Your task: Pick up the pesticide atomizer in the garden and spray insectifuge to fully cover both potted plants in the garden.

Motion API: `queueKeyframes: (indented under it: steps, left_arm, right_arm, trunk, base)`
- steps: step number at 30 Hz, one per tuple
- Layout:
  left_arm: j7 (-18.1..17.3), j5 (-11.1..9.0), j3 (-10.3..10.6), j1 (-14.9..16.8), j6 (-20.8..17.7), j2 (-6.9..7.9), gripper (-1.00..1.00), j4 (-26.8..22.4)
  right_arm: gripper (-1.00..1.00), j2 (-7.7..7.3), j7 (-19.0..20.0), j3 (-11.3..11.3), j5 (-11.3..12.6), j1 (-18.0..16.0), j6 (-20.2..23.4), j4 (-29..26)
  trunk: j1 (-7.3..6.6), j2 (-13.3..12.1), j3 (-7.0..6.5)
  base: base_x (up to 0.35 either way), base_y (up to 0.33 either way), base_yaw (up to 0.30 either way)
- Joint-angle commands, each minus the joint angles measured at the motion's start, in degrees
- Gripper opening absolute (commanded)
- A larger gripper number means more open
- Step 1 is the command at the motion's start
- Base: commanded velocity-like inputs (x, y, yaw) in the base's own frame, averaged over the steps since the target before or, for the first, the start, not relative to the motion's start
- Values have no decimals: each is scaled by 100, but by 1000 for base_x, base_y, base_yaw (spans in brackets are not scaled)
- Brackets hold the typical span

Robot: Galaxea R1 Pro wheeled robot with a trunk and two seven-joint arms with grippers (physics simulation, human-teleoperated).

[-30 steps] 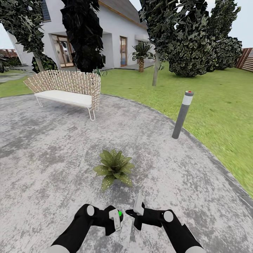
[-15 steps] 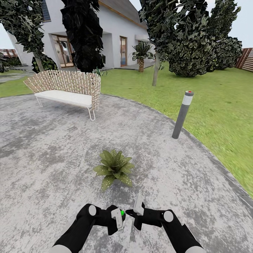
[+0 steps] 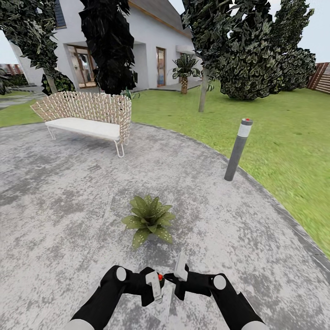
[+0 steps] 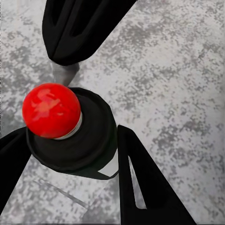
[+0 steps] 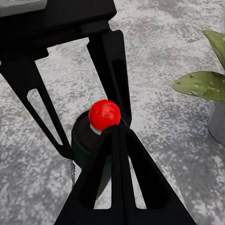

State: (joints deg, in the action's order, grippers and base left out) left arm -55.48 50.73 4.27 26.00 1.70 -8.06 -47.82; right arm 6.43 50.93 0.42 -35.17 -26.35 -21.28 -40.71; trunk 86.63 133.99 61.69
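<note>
One potted plant [image 3: 149, 220], a low rosette of speckled olive leaves, sits on the grey patio [image 3: 68, 206] just ahead of my hands; a leaf of it [image 5: 204, 86] shows in the right wrist view. The second plant is out of view. My left gripper [image 3: 154, 283] [image 4: 61, 140] is shut on the pesticide atomizer [image 3: 158, 277] [image 4: 70, 138], a dark bottle topped by a red ball [image 4: 51, 110] [image 5: 104, 115]. My right gripper [image 3: 180, 271] [image 5: 117, 129] is shut, its tips right against the atomizer's top from the side.
A wicker bench [image 3: 87, 117] with a white seat stands at the back left of the patio. A grey bollard light [image 3: 238, 150] rises at the patio's right edge, with lawn [image 3: 284, 137] beyond. Trees, shrubs and a house fill the background.
The small ball on the atomizer's top has turned from green to red. My left gripper with the bottle has edged slightly right, towards the right gripper.
</note>
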Motion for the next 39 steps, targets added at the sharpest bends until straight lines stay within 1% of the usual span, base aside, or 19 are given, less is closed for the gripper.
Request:
queueKeyframes:
  steps: [1, 4, 6, 12, 13, 15, 18, 20, 22, 24, 25, 27, 28, 30, 33, 34, 35, 37, 39]
  left_arm:
    - [-15, 44, -8, 2, 20, 20, -100, -8]
    - [-15, 103, -31, -4, 23, 105, -100, 10]
    - [-15, 112, -37, -10, 23, 289, -100, 16]
    - [-19, 111, -70, -26, 31, 1069, -100, 30]
    - [-18, 110, -73, -29, 31, 1228, -100, 45]
    - [-16, 63, -80, -37, 30, 1525, -100, 61]
    - [-16, 30, -87, -46, 4, 1852, -100, 234]
    - [36, 25, -166, -49, -6, 1908, -100, 478]
    - [244, 13, -449, -50, -8, 1904, -100, 600]
    - [851, -95, -1112, -51, 2, 1842, -100, 904]
    - [1074, -175, -1334, -51, 5, 1820, -100, 1066]
    - [1790, -513, -1945, -53, 43, 1793, -100, 1580]
    - [2063, -654, -2136, -57, 94, 1792, -100, 1760]
    - [2928, -1137, -2683, -196, 608, 1797, -100, 2272]
    - [3791, -1670, -3125, -481, 1528, 1786, -100, 2582]
    - [4065, -1896, -3235, -592, 1802, 1784, -100, 2652]
    - [4270, -2152, -3306, -688, 1988, 1781, -100, 2726]
    - [4421, -2450, -3353, -776, 2116, 1775, -100, 2810]
    - [4493, -2678, -3387, -820, 2156, 1761, -100, 2922]
  right_arm:
    - [-100, 1, 5, -7, -42, -2, -25, -7]
    - [-100, 0, 4, -7, -42, -2, -25, -7]
    - [-100, -1, 4, -7, -42, -2, -25, -7]
    - [-100, -1, 4, -14, -47, -2, -25, -7]
    - [100, -5, 4, -15, -49, -2, -25, -7]
    - [100, -22, 4, -21, -50, -2, -29, -1]
    - [100, -40, -10, -24, -71, -2, -34, 29]
    - [100, -80, -44, -39, -81, -2, -39, 42]
    - [100, -156, -208, -50, -84, -2, -45, 72]
    - [100, -284, -935, -60, -76, 5, -56, 238]
    - [100, -345, -1288, -65, -69, 9, -60, 370]
    - [100, -594, -2474, -174, -34, 14, -73, 1146]
    - [100, -654, -2885, -259, -26, 15, -76, 1476]
    - [100, -749, -3973, -553, -17, 16, -166, 2380]
    - [100, -848, -5044, -733, -3, 16, -650, 3080]
    - [100, -859, -5598, -760, 62, 16, -893, 3313]
    - [100, -861, -6230, -774, 242, 16, -1096, 3532]
    - [100, -866, -7062, -783, 676, 18, -1336, 3740]
    - [100, -846, -7582, -783, 1424, 24, -1523, 3839]
  trunk:
    - [-1, 2, 5]
    - [-1, 2, 5]
    - [-1, 2, 5]
    - [-1, 2, 5]
    - [-1, 2, 5]
    - [-1, 2, 5]
    - [-1, 2, 5]
    - [-1, 2, 5]
    - [-1, 2, 5]
    - [-1, 2, 5]
    - [-1, 2, 5]
    - [-1, 2, 5]
    - [-1, 2, 5]
    - [-1, 2, 5]
    - [-1, 2, 5]
    - [-1, 2, 5]
    - [-1, 2, 5]
    - [-1, 2, 5]
    - [-1, 2, 5]
  base:
    - [0, 0, 0]
    - [0, 0, 0]
    - [0, 0, 0]
    - [0, 0, 0]
    - [0, 0, 0]
    - [0, 0, 0]
    - [0, 0, 0]
    - [0, 0, 0]
    - [0, 0, 0]
    - [0, 0, 0]
    - [0, 0, 0]
    - [0, 0, 0]
    - [0, 0, 0]
    - [0, 0, 0]
    - [0, 0, 0]
    - [0, 0, 0]
    - [0, 0, 0]
    - [0, 0, 0]
    - [0, 0, -10]
